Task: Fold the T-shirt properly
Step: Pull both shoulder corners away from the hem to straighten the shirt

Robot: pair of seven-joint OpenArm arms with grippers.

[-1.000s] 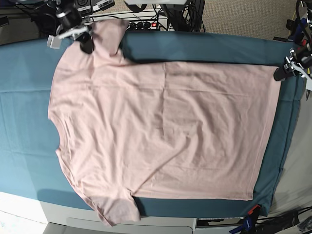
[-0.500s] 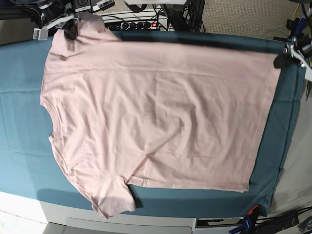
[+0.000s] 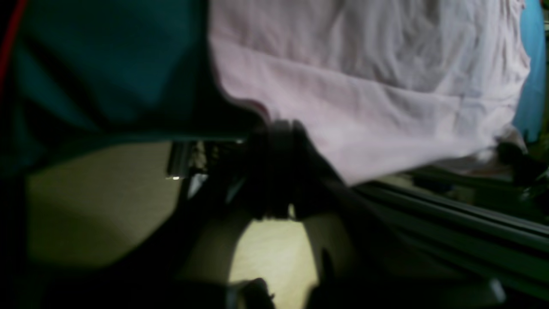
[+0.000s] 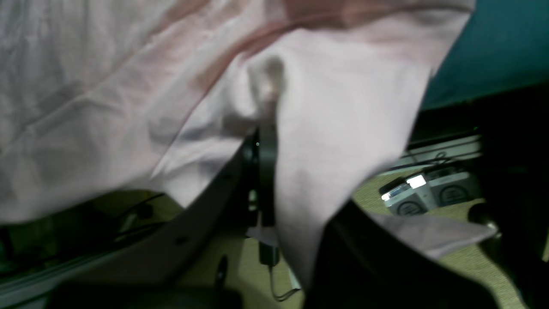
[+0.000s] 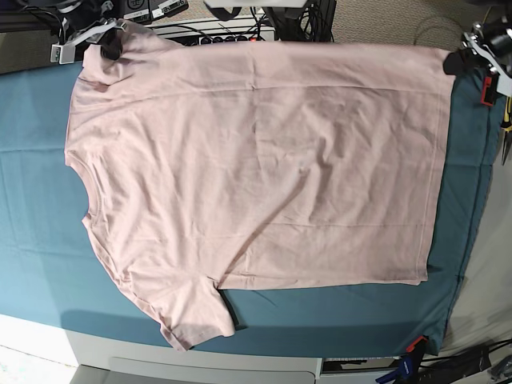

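The large pale pink short-sleeved cotton T-shirt (image 5: 256, 168) fills most of the base view, plain side up, spread over the desk under its teal cloth cover (image 5: 36, 208). Its neckline curves along the left edge of the frame, one sleeve lies at the lower left near the desk's front edge, and the hem runs down the right side. The shirt's top edge is drawn nearly straight across the upper part of the frame, reaching past the far border of the cloth.

At the upper left of the base view the right claw (image 5: 112, 48) is clamped on the shoulder corner of the T-shirt. In the right wrist view the pink fabric (image 4: 300, 128) bunches and drapes around the dark fingers (image 4: 266, 159), which pinch it together, with loose cloth hanging on either side and floor and cables blurred below.

At the upper right of the base view the left claw (image 5: 458, 62) is clamped on the hem corner of the shirt. The left wrist view is dark and blurred: the black claw (image 3: 279, 171) sits at the corner of the pink fabric (image 3: 364, 86), whose edge stretches off toward the upper right, with teal cloth (image 3: 107, 64) at the upper left.

A red clamp (image 5: 414, 346) shows at the lower right corner of the desk.
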